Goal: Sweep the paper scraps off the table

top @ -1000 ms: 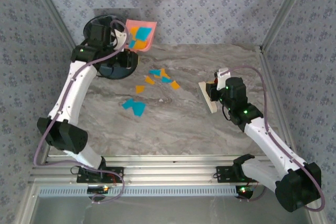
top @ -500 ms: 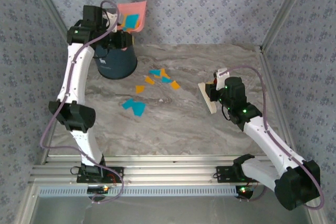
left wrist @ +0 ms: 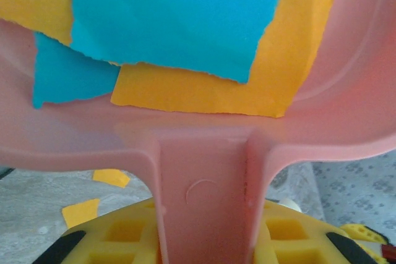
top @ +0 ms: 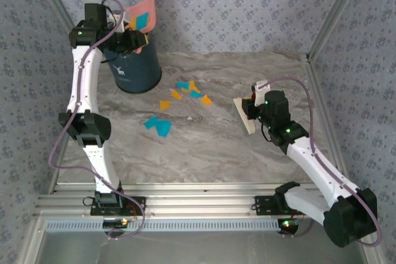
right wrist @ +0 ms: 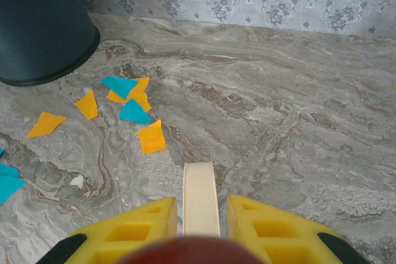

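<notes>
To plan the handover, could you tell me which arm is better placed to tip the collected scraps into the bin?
Left. The left gripper holds the loaded dustpan raised at the bin; the right gripper holds a brush near loose scraps.

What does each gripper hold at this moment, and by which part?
The left gripper holds the pink dustpan by its handle. The right gripper holds a cream sweeping tool by its narrow end.

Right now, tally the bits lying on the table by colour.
Turquoise scraps: 4
Orange scraps: 4
Small white bit: 1
Total on the table: 9
</notes>
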`<state>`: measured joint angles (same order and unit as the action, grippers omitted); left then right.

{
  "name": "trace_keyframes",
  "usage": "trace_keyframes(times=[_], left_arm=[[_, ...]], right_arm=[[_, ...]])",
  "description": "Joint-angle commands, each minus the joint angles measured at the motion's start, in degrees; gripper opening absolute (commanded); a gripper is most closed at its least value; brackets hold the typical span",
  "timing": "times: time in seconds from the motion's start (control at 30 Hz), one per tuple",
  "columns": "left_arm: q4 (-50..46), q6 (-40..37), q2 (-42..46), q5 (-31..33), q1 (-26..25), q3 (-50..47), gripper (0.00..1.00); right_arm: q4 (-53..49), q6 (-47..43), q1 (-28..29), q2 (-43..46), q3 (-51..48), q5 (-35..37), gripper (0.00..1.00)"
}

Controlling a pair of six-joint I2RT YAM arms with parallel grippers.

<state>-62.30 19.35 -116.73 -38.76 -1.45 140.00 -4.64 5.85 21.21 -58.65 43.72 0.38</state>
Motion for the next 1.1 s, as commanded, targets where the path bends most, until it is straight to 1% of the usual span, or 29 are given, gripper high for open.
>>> trace_keyframes(times=[0.0, 0.07, 0.23, 0.43, 0.5, 0.8, 1.07], left_arm=[[3.88, 4.82, -0.78, -4.99, 1.04, 1.24, 0.0], [6.14, 7.18, -0.65, -7.28, 1.49, 0.14, 0.0], [10.8, 12.42, -0.87, -10.43, 2.59, -1.54, 0.0], [22.0, 20.45, 0.85, -15.35, 3.64, -7.86, 0.0], [25.09, 22.37, 1.4, -15.82, 3.84, -9.52, 0.0], [31.78, 27.0, 2.62, -16.51, 4.2, -14.06, 0.0], [41.08, 34.53, 3.7, -17.17, 5.03, -19.47, 0.0]], right_arm=[[0.61, 1.26, -0.5, 0.07, 0.48, -0.39, 0.0], [0.58, 1.36, -0.44, 0.03, 0.38, -0.38, 0.0], [0.41, 1.43, -0.46, 0.12, 0.37, -0.38, 0.0], [0.16, 1.27, -0.41, 0.03, -0.07, -0.29, 0.0], [0.16, 1.27, -0.41, 0.03, -0.21, -0.28, 0.0], [0.06, 1.2, -0.47, -0.48, -0.7, -0.3, 0.0], [-0.26, 0.99, -0.45, -0.54, -0.79, -0.31, 0.0]])
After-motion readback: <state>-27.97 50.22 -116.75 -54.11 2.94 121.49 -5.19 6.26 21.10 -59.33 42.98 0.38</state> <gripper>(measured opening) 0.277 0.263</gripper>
